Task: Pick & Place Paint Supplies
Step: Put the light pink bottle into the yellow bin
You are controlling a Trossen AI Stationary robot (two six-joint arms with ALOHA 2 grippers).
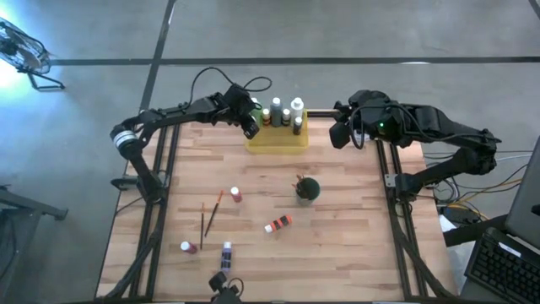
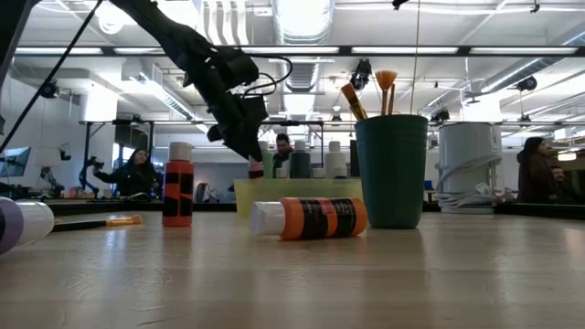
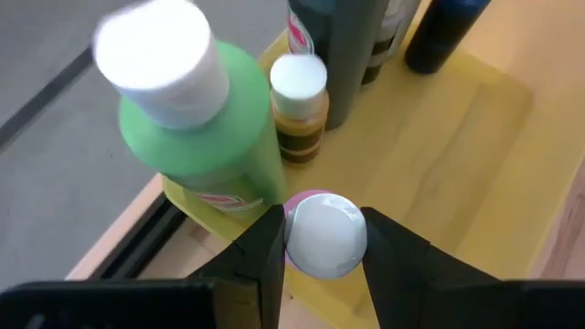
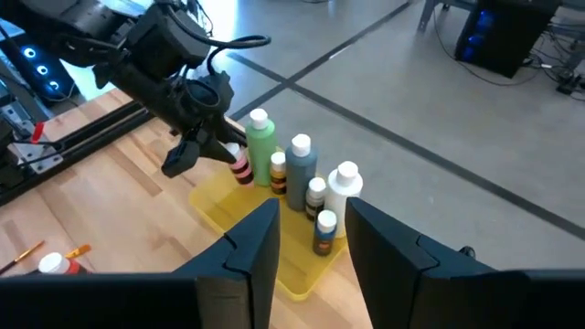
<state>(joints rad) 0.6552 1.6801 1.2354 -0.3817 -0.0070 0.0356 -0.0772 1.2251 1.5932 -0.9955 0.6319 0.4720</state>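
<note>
My left gripper [image 1: 251, 128] is shut on a small pink, white-capped paint bottle [image 3: 322, 233] over the left end of the yellow tray [image 1: 278, 143] at the table's far edge. Several bottles stand in the tray, among them a green one [image 3: 206, 151] and a small brown one [image 3: 299, 114]. My right gripper [image 1: 340, 135] hovers open, high to the right of the tray, with nothing between its fingers [image 4: 260, 242]. A red bottle [image 1: 236, 195], an orange bottle lying on its side [image 1: 278, 224], two more bottles [image 1: 188, 247] and thin brushes [image 1: 211, 211] are on the table. My left gripper pinches the pink bottle between its two fingers by its white cap [image 3: 324, 228]. The fingers slant down from the table's left side. The bottle [image 4: 240, 167] hangs tilted below them over the tray's left end; whether its base touches the tray, I cannot tell.
A dark green cup [image 1: 307, 188] holding brushes stands near the table's middle, nearer than the tray. The tray's near half [image 3: 457, 137] is bare yellow floor. People sit in the room beyond the table.
</note>
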